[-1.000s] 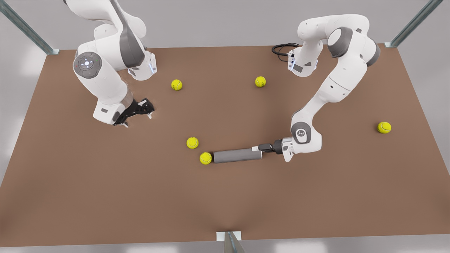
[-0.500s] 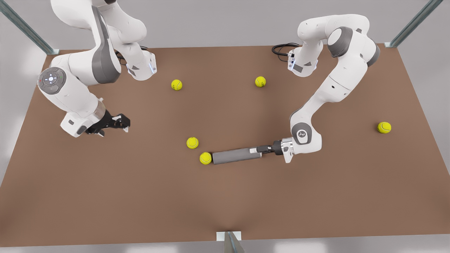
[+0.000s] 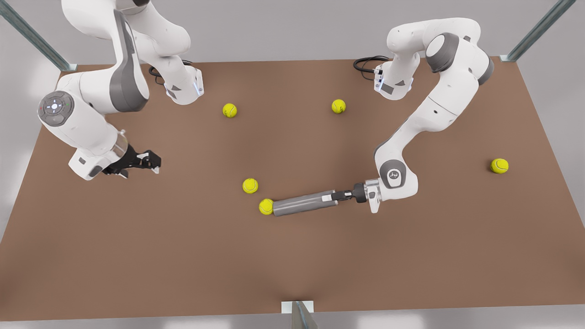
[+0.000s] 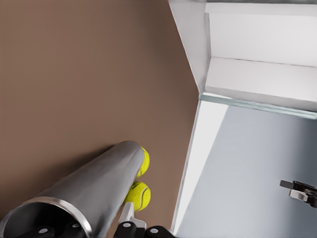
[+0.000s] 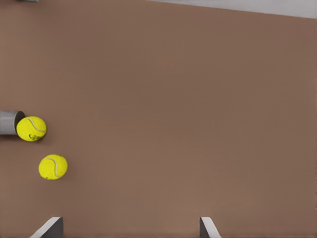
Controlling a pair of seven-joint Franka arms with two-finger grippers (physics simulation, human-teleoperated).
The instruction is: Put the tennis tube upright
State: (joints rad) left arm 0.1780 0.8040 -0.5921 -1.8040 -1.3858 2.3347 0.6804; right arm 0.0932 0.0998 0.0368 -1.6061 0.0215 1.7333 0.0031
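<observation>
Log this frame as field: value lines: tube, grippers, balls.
tennis tube: lying on table, one end tilted up
left gripper: shut on tube's end at the front view's right
right gripper: open, waiting at the front view's left
ball at tube's far end: touching it
other balls: four, scattered

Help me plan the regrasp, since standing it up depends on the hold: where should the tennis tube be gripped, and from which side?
Grip the tennis tube at its open end, coming along its axis from the front view's right, one finger inside the rim. That end is free; the far end touches a tennis ball. The left gripper is shut on the rim there. The right gripper waits open, apart, by the front view's left.
</observation>
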